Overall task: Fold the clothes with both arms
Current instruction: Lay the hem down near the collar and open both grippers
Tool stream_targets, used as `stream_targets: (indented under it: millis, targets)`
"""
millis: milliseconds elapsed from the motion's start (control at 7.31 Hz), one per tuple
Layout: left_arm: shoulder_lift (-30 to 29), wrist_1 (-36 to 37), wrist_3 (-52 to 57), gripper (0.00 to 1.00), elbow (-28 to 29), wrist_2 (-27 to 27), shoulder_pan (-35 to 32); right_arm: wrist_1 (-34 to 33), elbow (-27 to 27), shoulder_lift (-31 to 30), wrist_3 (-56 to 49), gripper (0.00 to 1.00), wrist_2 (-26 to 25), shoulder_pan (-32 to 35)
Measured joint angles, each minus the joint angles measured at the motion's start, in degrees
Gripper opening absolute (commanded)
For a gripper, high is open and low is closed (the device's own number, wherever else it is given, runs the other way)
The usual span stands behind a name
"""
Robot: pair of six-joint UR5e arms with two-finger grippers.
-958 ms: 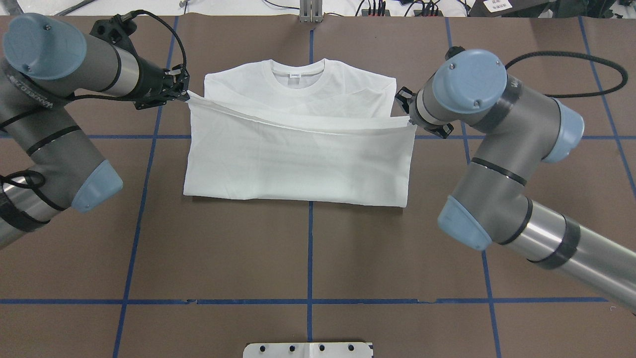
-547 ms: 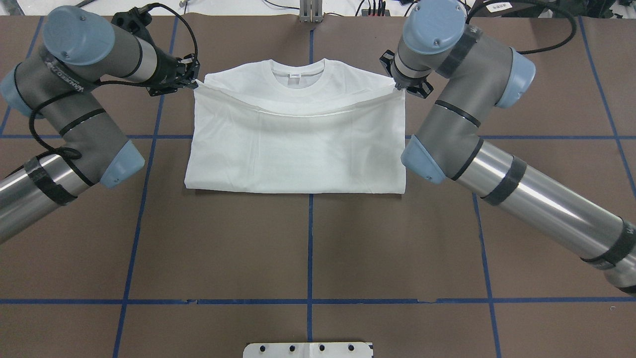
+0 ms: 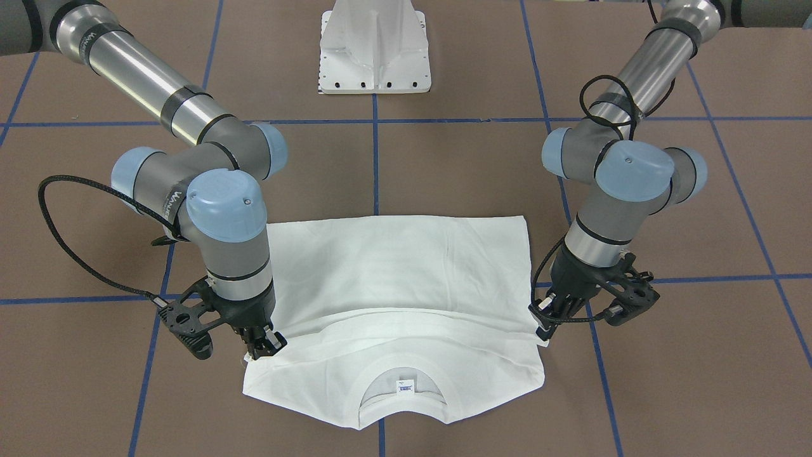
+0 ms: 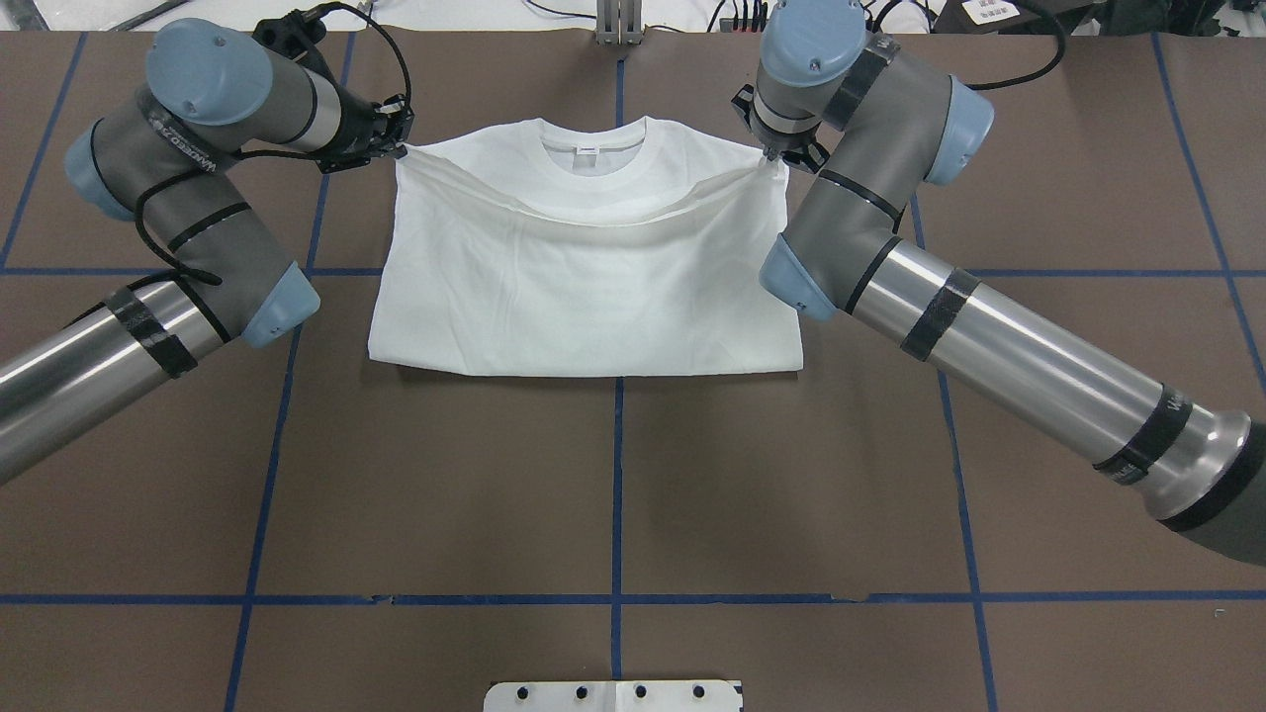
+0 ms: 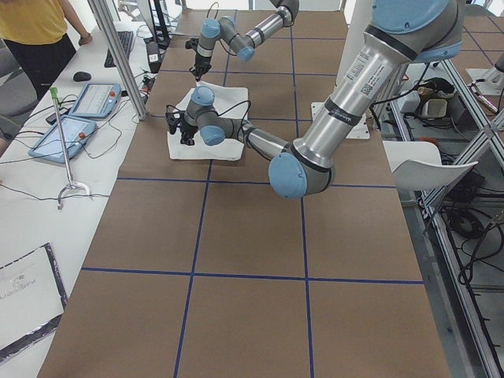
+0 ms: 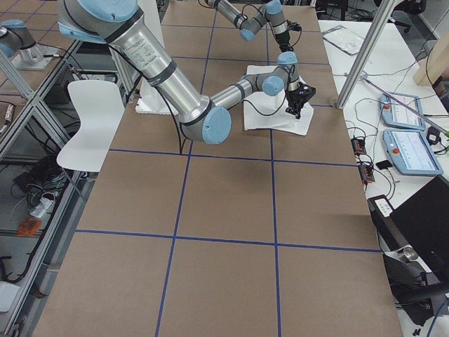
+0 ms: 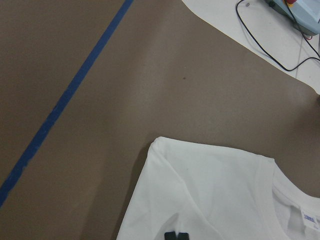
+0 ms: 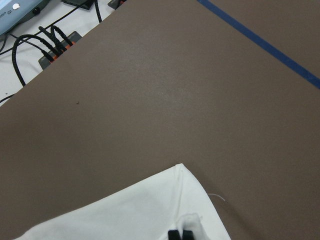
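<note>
The clothes are one white T-shirt (image 4: pixel 593 287) lying on the brown table with its collar and neck label (image 4: pixel 586 150) at the far side. Its lower half is folded up over the chest, and the doubled edge sags between the two grippers just short of the collar. My left gripper (image 4: pixel 398 149) is shut on that edge at the shirt's left shoulder; its fingertips (image 7: pixel 176 235) pinch white cloth. My right gripper (image 4: pixel 774 158) is shut on the edge at the right shoulder. In the front-facing view the right gripper (image 3: pixel 266 346) and left gripper (image 3: pixel 542 315) hang low over the shirt (image 3: pixel 393 266).
The white pedestal base (image 3: pixel 374 47) stands on the robot's side of the table. Blue tape lines (image 4: pixel 616 475) cross the brown table top. Cables, tablets and a person's dark trousers lie past the table's far edge (image 5: pixel 87 102).
Both grippers have carried the folded edge away from the robot, from mid-chest up to the shoulders. The fold now covers more of the shirt.
</note>
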Motion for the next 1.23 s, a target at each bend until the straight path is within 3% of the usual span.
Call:
stream_targets:
  millis: [821, 958, 1095, 1232]
  targets:
    - [-1.35, -3.65, 1.50, 0.00, 5.88, 1.47, 0.11, 4.83, -5.49, 0.19, -0.79, 0.00, -0.22, 0.42]
    - [-1.46, -4.07, 1.52, 0.13, 6.39, 1.48, 0.14, 6.08, -6.31, 0.25, -0.76, 0.00, -0.20, 0.40]
    - [-1.62, -4.24, 1.53, 0.22, 6.86, 1.48, 0.18, 6.64, -6.67, 0.34, -0.75, 0.12, -0.16, 0.38]
    - [-2.07, -4.31, 1.53, 0.29, 7.70, 1.48, 0.26, 6.89, -6.86, 0.53, -0.73, 0.33, -0.12, 0.38]
